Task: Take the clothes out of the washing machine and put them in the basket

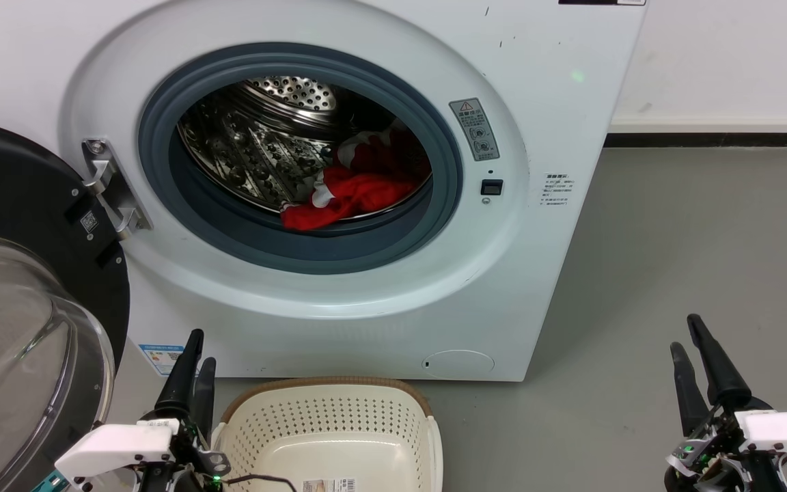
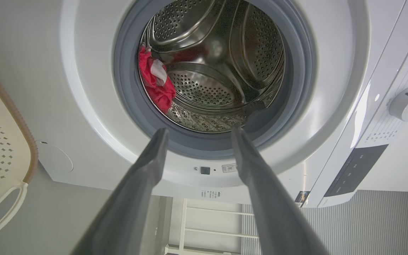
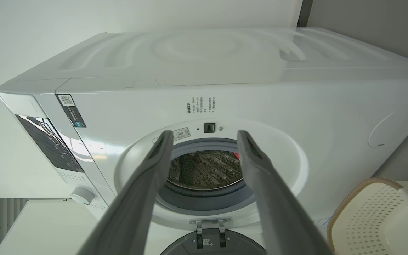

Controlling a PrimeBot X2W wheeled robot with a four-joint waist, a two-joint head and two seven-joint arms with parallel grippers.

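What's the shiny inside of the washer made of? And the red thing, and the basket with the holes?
The drum looks like polished steel: silvery, mirror-like, punched with holes. The red clothes look like soft fabric, perhaps fleece: they slump in crumpled folds. The basket seems moulded plastic: smooth, cream, evenly perforated, with a brown rim.

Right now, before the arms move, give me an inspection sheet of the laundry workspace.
Surface: grey floor, with the basket standing on it.
Job's things: red clothes lie inside the washing machine drum; door swung open; no clothes in the basket's visible part.
Clutter: nothing seen.
Grippers: left gripper and right gripper both open, holding nothing, low before the machine.
Cables: thin black cable by the left gripper's wrist.
Surroundings: white wall with a dark strip at its foot.
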